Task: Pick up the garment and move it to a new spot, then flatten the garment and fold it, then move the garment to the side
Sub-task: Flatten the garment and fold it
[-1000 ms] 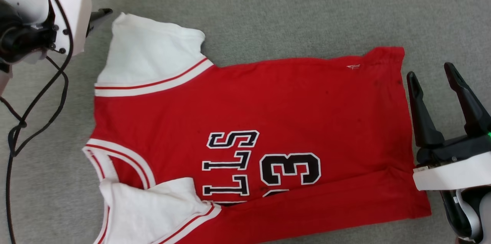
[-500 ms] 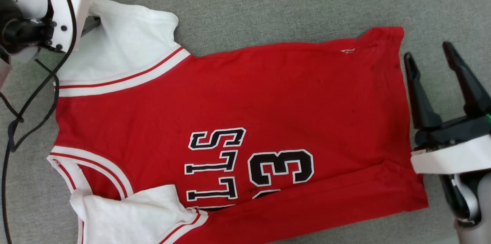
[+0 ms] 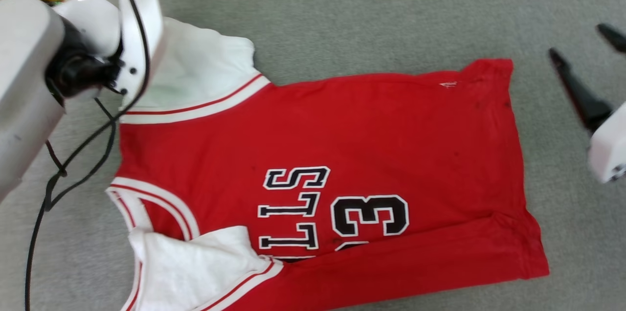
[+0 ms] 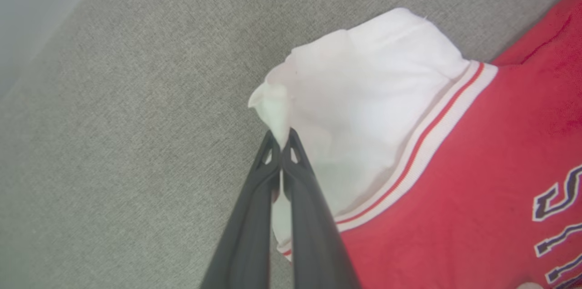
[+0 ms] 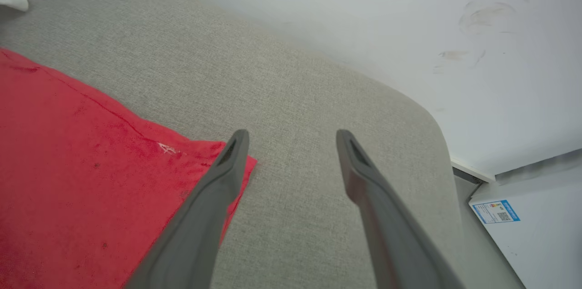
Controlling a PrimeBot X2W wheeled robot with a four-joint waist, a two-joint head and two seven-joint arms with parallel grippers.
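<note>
The left pincer (image 4: pixel 282 138) pinches the garment's (image 3: pixel 371 125) white sleeve (image 4: pixel 363 93) edge. The right pincer (image 5: pixel 293 137) hangs spread wide beside the red hem (image 3: pixel 512 125).

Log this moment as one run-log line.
left tool: shut on garment sleeve | right tool: open, beside hem | garment: spread on grey surface

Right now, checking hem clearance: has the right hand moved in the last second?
Yes. In the head view the right hand has shifted up and right, away from the hem of the garment.
</note>
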